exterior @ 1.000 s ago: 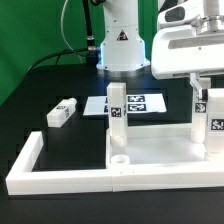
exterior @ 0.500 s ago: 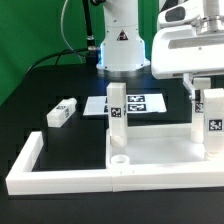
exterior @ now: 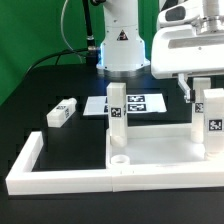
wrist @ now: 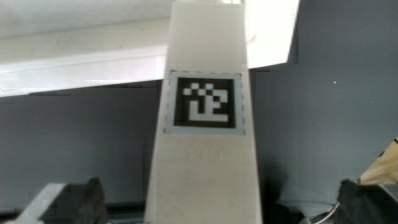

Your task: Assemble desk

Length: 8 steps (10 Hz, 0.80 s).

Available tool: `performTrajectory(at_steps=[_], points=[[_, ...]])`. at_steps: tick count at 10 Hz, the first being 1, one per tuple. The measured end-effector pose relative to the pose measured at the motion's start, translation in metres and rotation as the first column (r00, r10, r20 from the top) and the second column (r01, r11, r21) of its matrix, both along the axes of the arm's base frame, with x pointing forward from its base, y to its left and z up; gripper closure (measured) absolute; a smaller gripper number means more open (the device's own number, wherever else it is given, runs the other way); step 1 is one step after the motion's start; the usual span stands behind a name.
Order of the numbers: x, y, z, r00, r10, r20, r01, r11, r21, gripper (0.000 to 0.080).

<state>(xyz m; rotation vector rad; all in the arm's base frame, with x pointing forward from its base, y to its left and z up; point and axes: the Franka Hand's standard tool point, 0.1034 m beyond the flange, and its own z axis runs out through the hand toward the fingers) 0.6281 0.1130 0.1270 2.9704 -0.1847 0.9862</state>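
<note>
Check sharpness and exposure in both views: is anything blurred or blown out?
Exterior view: evenly lit; the white wrist housing is washed out, the lying leg sharp on the black table. Wrist view: soft throughout; the upright leg looms close, its tag fuzzy, the tool's fingers dark blurs.

The white plastic rectangular tray-like desk top (exterior: 160, 152) is lying toward the exterior view's right, with one white tagged block leg (exterior: 117, 108) standing at its rear left corner and a second such leg (exterior: 213, 122) at its rear right. A third leg (exterior: 62, 111) is lying (on its side) well off to the left. The marker board (exterior: 140, 103) is lying behind the top.
</note>
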Motion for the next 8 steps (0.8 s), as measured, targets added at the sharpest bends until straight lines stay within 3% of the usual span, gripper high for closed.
performTrajectory(at_steps=[2, 5, 6, 7, 8], points=[[0.000, 0.000, 0.000, 1.000, 0.008, -0.001, -0.008, 1.000, -0.006, 0.0151], [0.018, -0.012, 0.027, 0.999, 0.024, -0.042, -0.025, 1.000, -0.004, 0.0151], [0.020, -0.018, 0.026, 0.996, 0.026, -0.081, -0.026, 1.000, -0.006, 0.0151], [0.021, -0.028, 0.026, 0.979, 0.023, -0.201, -0.023, 1.000, 0.001, 0.0151], [0.024, -0.030, 0.029, 0.960, 0.013, -0.281, -0.004, 1.000, 0.031, 0.0151]])
